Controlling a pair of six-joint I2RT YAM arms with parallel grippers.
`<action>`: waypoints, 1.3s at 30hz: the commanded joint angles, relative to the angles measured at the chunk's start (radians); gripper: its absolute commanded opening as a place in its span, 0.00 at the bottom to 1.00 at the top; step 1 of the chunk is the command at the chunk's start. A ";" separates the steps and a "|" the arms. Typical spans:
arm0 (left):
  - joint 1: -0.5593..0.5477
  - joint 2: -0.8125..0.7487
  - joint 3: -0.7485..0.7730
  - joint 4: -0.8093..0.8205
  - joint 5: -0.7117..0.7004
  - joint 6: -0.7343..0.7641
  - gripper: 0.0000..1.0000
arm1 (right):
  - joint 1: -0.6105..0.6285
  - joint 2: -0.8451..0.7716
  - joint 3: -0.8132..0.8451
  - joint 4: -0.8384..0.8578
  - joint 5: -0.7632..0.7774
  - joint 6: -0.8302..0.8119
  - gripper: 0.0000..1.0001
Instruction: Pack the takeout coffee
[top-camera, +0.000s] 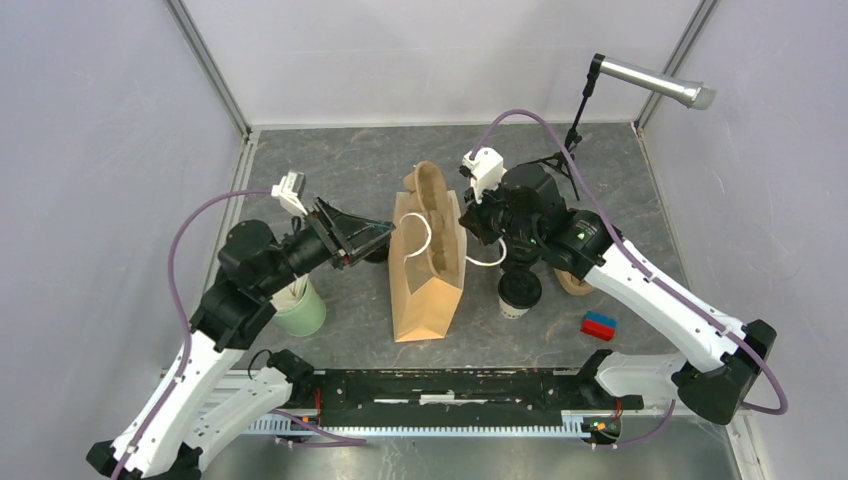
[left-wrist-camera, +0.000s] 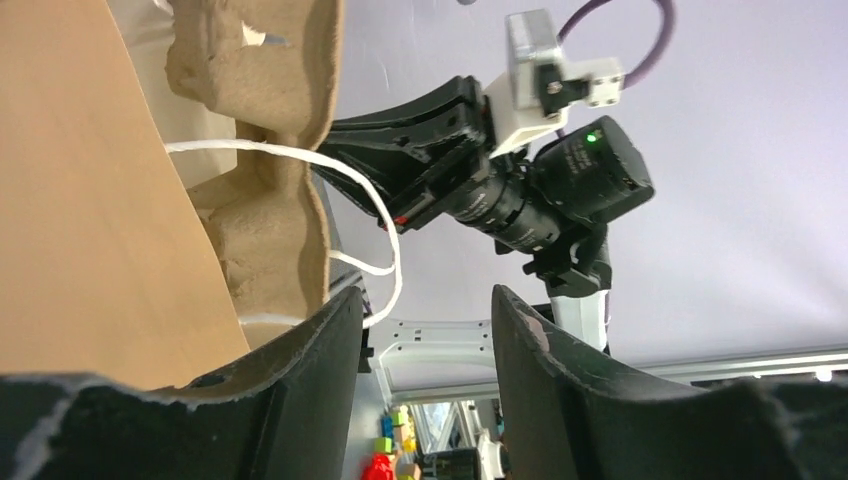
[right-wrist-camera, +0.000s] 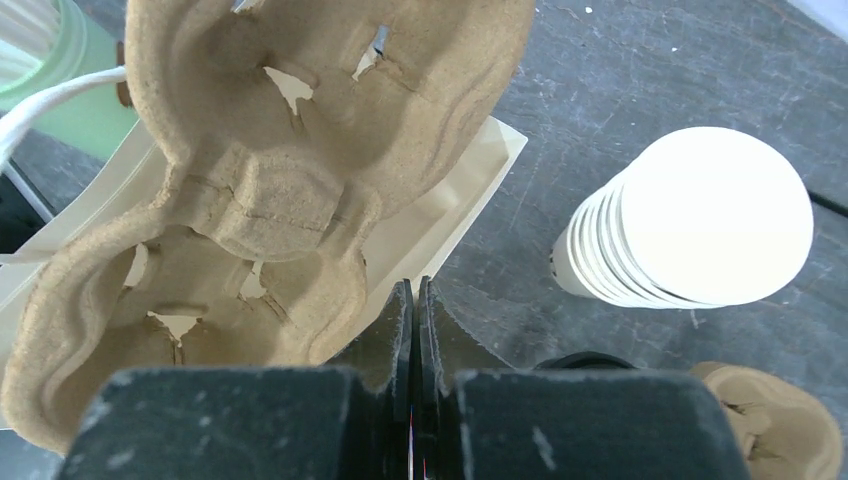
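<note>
A takeout coffee (top-camera: 519, 291), a cream cup under a black lid, stands right of the brown paper bag (top-camera: 425, 290) in the top view. A moulded cardboard cup carrier (top-camera: 432, 205) sticks out of the bag's mouth, its sockets (right-wrist-camera: 290, 150) showing no cup. My left gripper (top-camera: 384, 233) sits at the bag's left side, open with nothing between its fingers (left-wrist-camera: 425, 300); a white handle cord (left-wrist-camera: 385, 270) hangs beside it. My right gripper (top-camera: 468, 216) is at the bag's right rim, shut (right-wrist-camera: 413, 287) against the cream paper edge (right-wrist-camera: 470, 190); no paper shows between the jaws.
A stack of lidless white cups (right-wrist-camera: 690, 220) stands right of the bag. A green cup (top-camera: 301, 309) is by the left arm. A blue and red block (top-camera: 599, 325) and a tan cardboard piece (top-camera: 574, 282) lie on the right; a microphone on a stand (top-camera: 655, 83) stands at the back right.
</note>
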 joint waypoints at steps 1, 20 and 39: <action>-0.001 0.016 0.154 -0.194 -0.073 0.168 0.58 | -0.034 -0.036 0.004 -0.006 -0.091 -0.158 0.03; 0.145 0.344 0.366 -0.507 -0.014 0.323 0.48 | -0.077 0.076 0.178 -0.139 -0.351 -0.352 0.05; 0.218 0.380 0.365 -0.534 0.064 0.376 0.48 | -0.082 0.030 0.307 -0.043 -0.248 0.103 0.57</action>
